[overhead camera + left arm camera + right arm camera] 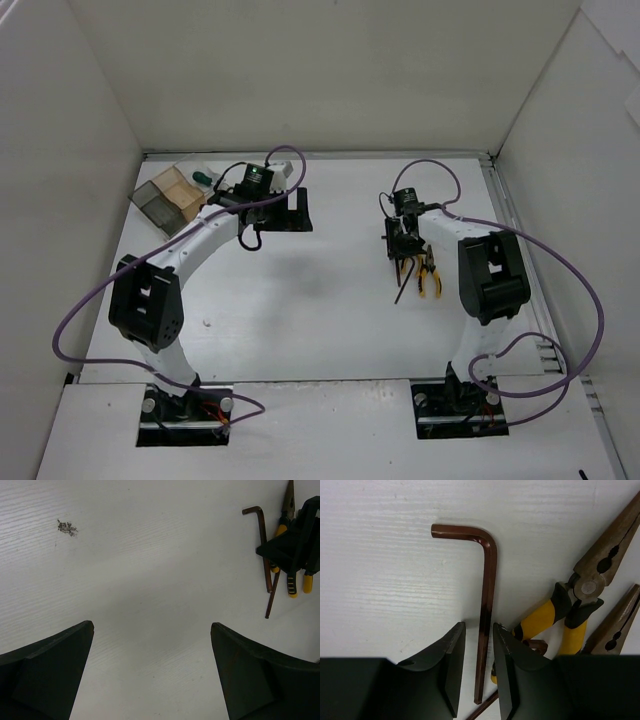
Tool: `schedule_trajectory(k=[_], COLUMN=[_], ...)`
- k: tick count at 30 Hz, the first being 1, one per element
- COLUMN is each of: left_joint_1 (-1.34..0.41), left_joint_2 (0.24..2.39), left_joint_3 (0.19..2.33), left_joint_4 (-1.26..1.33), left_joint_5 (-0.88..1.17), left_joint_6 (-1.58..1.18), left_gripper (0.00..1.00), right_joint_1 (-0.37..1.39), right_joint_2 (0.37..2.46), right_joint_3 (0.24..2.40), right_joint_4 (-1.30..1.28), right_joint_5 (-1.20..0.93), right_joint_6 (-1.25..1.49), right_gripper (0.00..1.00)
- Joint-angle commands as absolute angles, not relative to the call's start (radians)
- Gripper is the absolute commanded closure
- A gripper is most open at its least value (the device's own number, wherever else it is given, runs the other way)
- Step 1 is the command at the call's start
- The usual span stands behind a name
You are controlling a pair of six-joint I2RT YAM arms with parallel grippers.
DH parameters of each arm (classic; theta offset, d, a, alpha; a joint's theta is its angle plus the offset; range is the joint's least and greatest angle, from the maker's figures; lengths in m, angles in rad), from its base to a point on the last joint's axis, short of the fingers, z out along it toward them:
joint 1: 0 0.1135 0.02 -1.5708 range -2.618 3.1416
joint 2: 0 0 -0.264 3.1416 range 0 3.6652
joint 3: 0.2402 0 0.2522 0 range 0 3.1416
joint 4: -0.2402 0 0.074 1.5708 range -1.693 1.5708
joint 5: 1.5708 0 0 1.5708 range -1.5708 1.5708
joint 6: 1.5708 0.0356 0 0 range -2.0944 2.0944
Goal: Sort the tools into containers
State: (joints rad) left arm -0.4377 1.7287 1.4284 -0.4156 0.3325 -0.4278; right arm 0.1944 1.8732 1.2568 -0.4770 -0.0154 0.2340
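- The right tool [479, 627] stands low over the white worktop [330, 310], right of centre. Its two dark fingers [445, 675] are drawn narrow on either side of the long shaft of a brown L-shaped metal hex key [487, 580].
- A thin strip of worktop shows between one finger and the shaft, so the key is straddled, not pinched. Whether the other finger touches it I cannot tell.
- The key lies flat, with its short leg pointing away from the other hand tools.
- Crowding that tool on one side are yellow-handled needle-nose pliers [580, 595], one handle just beside the finger, and a second pair of brown-nosed pliers [620, 620] at the picture's edge.
- A thin dark rod [485, 710] lies slantwise under the fingers, beside the key's end.
- The left tool [151, 625] is spread wide and grasps nothing, hanging over bare worktop, with a small grey smudge [66, 527] beyond it.
- The cluster of clear and brown-tinted plastic boxes [165, 195] sits at the far left corner, well apart from the key.
- A green-handled screwdriver [203, 178] lies just beside the boxes, partly under the left arm.
- Purple cables [90, 290] loop off both arms.
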Motion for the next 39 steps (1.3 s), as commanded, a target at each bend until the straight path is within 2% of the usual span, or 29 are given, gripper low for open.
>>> schedule_trajectory(k=[1,7,10,18,22,27,39], left_joint_1=[-0.437,-0.437,-0.437,-0.437,-0.457,-0.479,-0.584], left_joint_2=[1.693,1.704,1.706,1.713,1.735,1.75,1.799], left_joint_3=[1.471,1.493,1.497,1.511,1.545,1.557,1.601], left_joint_4=[-0.382,-0.377,-0.367,-0.273,-0.258,-0.171,-0.02], left_joint_5=[0.373,0.397,0.416,0.517,0.486,0.495,0.535], left_joint_6=[-0.437,-0.457,-0.477,-0.596,-0.609,-0.667,-0.798], left_gripper=[0.0,0.0,0.0,0.0,0.0,0.03,0.12], right_joint_1=[0.192,0.23,0.244,0.273,0.279,0.316,0.413], right_joint_2=[1.849,1.847,1.853,1.692,1.625,1.539,1.388], right_joint_3=[1.233,1.207,1.218,1.256,1.272,1.279,1.247], right_joint_4=[-0.457,-0.459,-0.46,-0.434,-0.413,-0.393,-0.33], right_joint_5=[-0.028,-0.037,-0.04,-0.077,-0.149,-0.219,-0.235], right_joint_6=[0.222,0.229,0.226,0.245,0.255,0.284,0.367], right_gripper=[0.75,0.87,1.0,1.0,1.0,1.0,1.0])
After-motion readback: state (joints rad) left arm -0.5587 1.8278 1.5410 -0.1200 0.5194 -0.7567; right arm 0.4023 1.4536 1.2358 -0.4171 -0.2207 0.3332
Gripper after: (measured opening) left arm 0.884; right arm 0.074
